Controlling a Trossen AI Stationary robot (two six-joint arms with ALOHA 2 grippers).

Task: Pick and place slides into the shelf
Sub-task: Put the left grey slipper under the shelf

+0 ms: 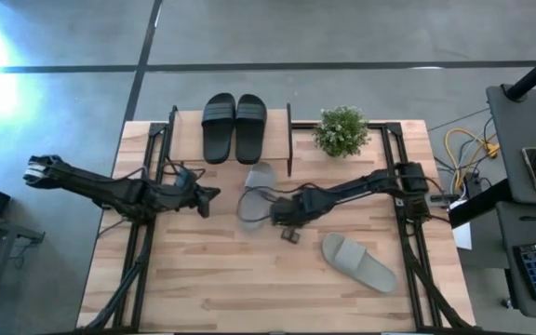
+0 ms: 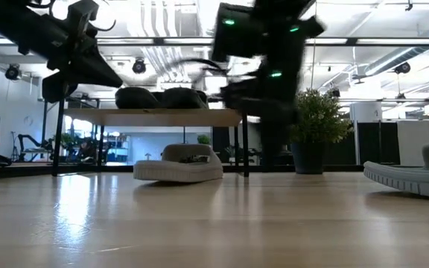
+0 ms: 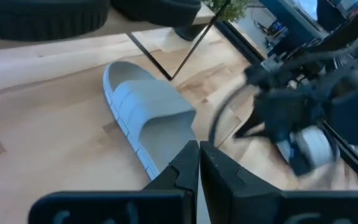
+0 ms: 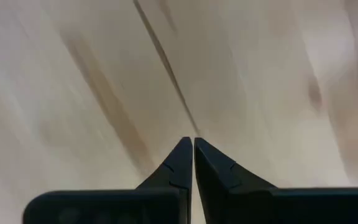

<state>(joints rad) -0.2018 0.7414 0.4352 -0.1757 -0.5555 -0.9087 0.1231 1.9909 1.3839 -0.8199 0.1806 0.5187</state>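
Note:
The shelf (image 1: 289, 140) stands at the table's far edge, and the black pair of slides (image 1: 234, 127) lies on its top board (image 2: 162, 117). One light grey slide (image 1: 257, 191) rests sole down on the table at the shelf's near side, partly under the board (image 2: 179, 164). The other grey slide (image 1: 358, 261) lies on the table toward the near right. My left gripper (image 1: 216, 193) is shut, hovering left of the first grey slide (image 3: 148, 112). My right gripper (image 1: 291, 234) is shut too, pointing steeply down over bare wood (image 4: 193, 142) just near and right of that slide.
A potted plant (image 1: 341, 130) stands to the right of the shelf at the far edge. Black frame rails run along the table's left (image 1: 147, 214) and right (image 1: 406, 223) sides. Bare wood spans the near half of the table (image 1: 240, 288), except where the second grey slide lies at the right.

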